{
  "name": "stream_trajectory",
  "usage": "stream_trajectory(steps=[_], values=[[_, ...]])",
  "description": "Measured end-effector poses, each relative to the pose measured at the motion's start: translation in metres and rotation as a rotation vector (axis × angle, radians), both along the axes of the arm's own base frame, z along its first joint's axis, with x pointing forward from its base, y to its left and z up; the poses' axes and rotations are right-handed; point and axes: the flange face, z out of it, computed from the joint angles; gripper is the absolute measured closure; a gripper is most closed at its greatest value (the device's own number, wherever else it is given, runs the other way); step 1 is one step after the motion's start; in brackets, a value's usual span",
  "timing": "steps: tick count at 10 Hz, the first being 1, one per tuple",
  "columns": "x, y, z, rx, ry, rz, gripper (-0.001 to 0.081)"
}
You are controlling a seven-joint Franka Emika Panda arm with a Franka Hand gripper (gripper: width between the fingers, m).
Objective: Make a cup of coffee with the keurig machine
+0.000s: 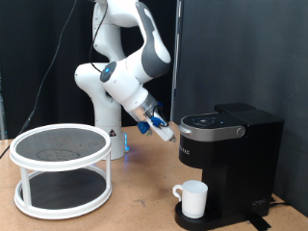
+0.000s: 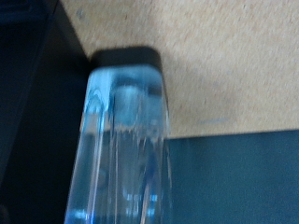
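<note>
Cup [image 1: 192, 198] under keurig machine [image 1: 229, 159], claw [image 1: 166, 130] beside lid, seemingly empty

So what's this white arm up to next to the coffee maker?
A white robot arm is working at a black keurig machine. Its gripper sits just beside the machine's lid, on the exterior view's left; whether it holds anything can't be made out. A white cup already stands on the machine's drip base. A round white two-tier rack stands on the table at the exterior view's left. The wrist view is too blurred to add much.
</note>
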Motion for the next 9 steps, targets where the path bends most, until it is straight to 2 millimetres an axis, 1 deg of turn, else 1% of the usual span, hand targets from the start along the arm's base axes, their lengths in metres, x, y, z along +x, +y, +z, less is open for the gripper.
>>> stream_trajectory(steps=[3,6,9], values=[[-0.002,0.007,0.037,0.078,-0.061,0.008,0.0072],[-0.008,0.009,0.075,0.154,-0.11,0.037,0.0072],[-0.012,0.009,0.114,0.199,-0.163,0.021,0.0072]])
